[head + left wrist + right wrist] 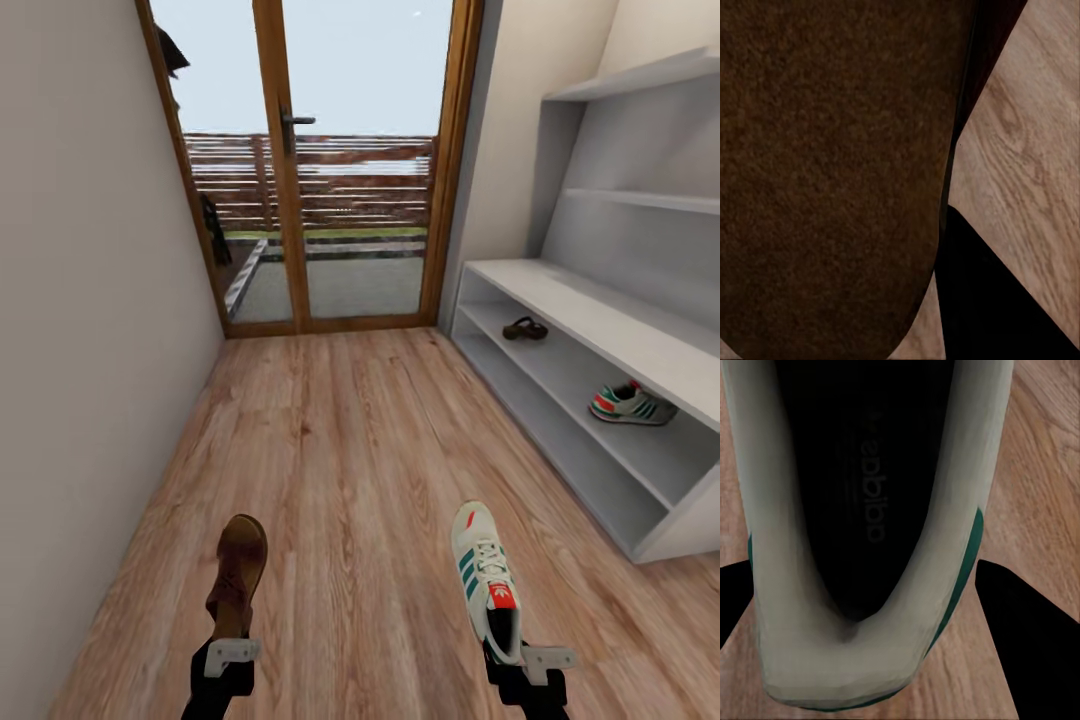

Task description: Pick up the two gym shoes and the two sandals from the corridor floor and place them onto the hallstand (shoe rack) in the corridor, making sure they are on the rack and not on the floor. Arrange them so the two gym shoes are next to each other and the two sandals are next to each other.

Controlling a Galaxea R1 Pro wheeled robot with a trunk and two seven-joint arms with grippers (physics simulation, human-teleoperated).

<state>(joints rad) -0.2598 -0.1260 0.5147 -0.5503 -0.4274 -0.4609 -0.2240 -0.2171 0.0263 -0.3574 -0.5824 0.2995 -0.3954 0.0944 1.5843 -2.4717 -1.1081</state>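
I am carrying a sandal in my left jaws and a gym shoe by its heel in my right jaws, above the corridor floor. Both are probably light; heel grips are likely letting the soft toes droop. One sandal and one gym shoe are sitting on the hallstand shelf.

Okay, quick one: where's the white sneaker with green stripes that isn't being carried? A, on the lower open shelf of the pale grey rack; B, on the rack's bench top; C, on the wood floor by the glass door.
A: the white green-striped sneaker lies on the pale grey rack's lower shelf.
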